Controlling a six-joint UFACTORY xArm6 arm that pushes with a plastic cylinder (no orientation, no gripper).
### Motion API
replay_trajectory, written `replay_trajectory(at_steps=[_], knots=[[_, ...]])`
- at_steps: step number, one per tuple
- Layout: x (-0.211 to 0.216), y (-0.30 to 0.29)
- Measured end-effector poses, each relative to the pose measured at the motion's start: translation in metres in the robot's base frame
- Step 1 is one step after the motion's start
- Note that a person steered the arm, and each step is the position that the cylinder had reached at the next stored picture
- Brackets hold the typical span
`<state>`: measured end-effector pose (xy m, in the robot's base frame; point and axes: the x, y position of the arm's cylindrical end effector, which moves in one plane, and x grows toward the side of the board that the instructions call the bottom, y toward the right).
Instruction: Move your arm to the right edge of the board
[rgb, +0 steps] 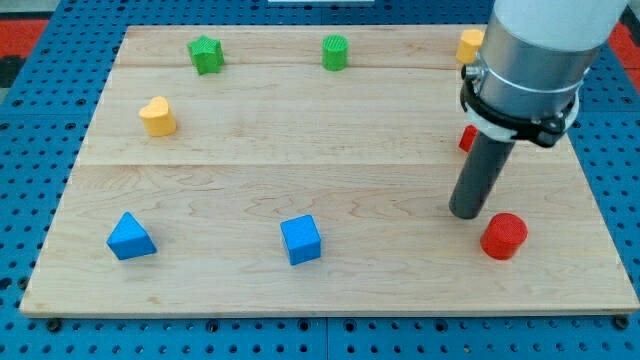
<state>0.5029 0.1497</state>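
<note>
My tip (466, 214) rests on the wooden board (300, 150) near its right side. A red cylinder (503, 236) lies just to the right of and slightly below the tip, apart from it. A second red block (466, 139) is mostly hidden behind the rod, above the tip. A yellow block (468, 45) sits at the top right, partly hidden by the arm. The board's right edge (600, 190) is further right of the tip.
A green star (206, 54) and a green cylinder (335, 52) sit along the top. A yellow heart-like block (157, 116) is at the left. A blue triangle (130, 237) and a blue cube (301, 240) lie near the bottom.
</note>
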Motion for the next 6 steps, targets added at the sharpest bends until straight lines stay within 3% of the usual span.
replay_trajectory(at_steps=[2,6], knots=[[-0.012,-0.001],[-0.037,0.111]])
